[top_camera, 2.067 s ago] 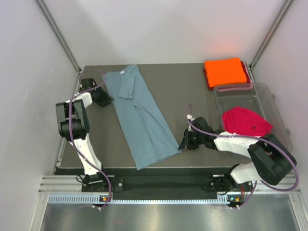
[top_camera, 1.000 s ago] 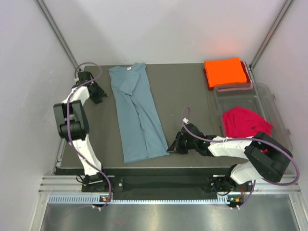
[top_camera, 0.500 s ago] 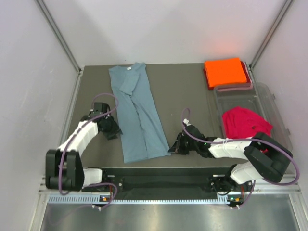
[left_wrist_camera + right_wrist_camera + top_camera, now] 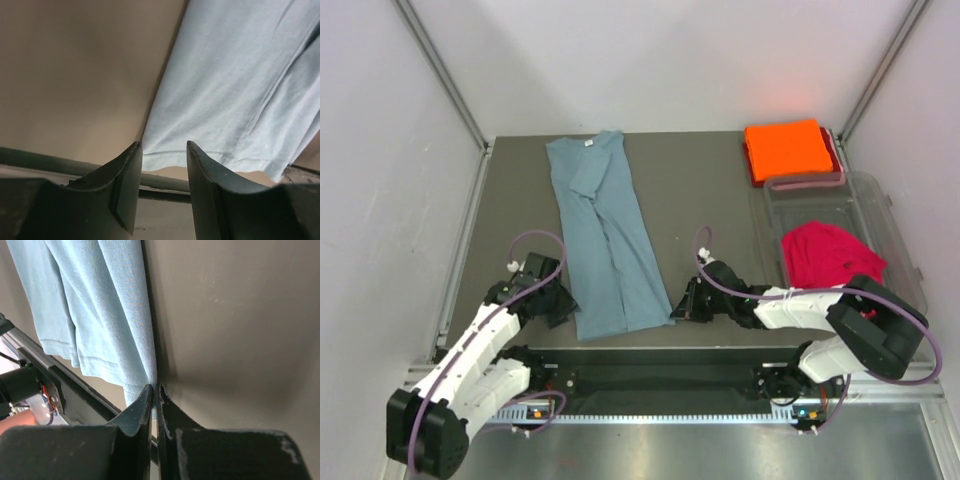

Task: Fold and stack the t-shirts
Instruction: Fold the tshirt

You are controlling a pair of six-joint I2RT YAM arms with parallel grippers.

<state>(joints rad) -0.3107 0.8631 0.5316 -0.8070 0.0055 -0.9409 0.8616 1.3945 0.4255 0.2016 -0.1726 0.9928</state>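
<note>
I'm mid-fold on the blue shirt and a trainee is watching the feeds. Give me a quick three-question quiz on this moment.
1. True or false: the left gripper is shut on the grey-blue t-shirt.
2. How does the crimson t-shirt lie? A. spread out flat; B. crumpled in the clear tub; C. folded in a neat square.
3. Which gripper is pinching the grey-blue t-shirt's near hem?

Key
1. False: its jaws stand apart just short of the hem.
2. B.
3. The right gripper, closed on the hem's corner.
</note>
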